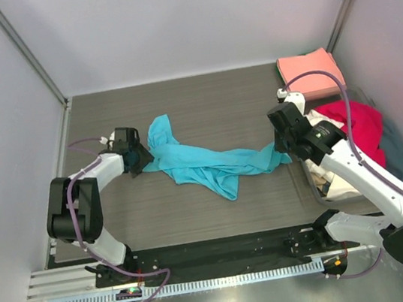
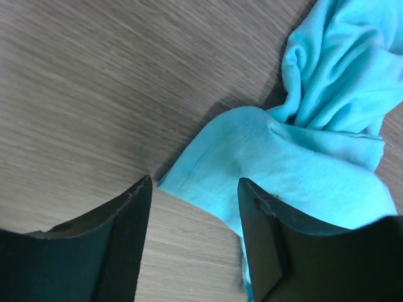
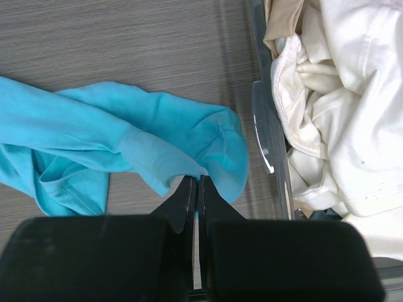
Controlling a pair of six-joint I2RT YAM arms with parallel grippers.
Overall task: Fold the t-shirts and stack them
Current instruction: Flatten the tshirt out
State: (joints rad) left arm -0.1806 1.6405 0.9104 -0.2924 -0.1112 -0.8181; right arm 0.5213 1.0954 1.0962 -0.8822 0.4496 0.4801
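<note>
Task early. The turquoise shirt (image 1: 203,162) lies unfolded, bunched across the desk (image 1: 217,103). Right pincer (image 3: 196,182) is clenched on its right end; left pincer (image 2: 195,182) stands parted astride its left corner, not gripping. A pink shirt (image 1: 310,74) lies folded at far right. A red shirt (image 1: 360,123) and a cream shirt (image 3: 340,94) wait in the bin (image 3: 263,126)

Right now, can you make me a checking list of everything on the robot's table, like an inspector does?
Surface: dark wood-grain table.
Job's things: turquoise t-shirt lies crumpled, stretched between the arms; salmon-pink shirt folded at the far right; red shirt and grey-blue shirt heaped at the right; cream shirt in a clear bin.
Clutter: nothing seen.
Grippers: left gripper open around the turquoise shirt's corner; right gripper shut on its other end.
Cables: purple cables run along both arms; the right one loops over the pink shirt.
Surroundings: plain white walls; metal rail at the near edge.
</note>
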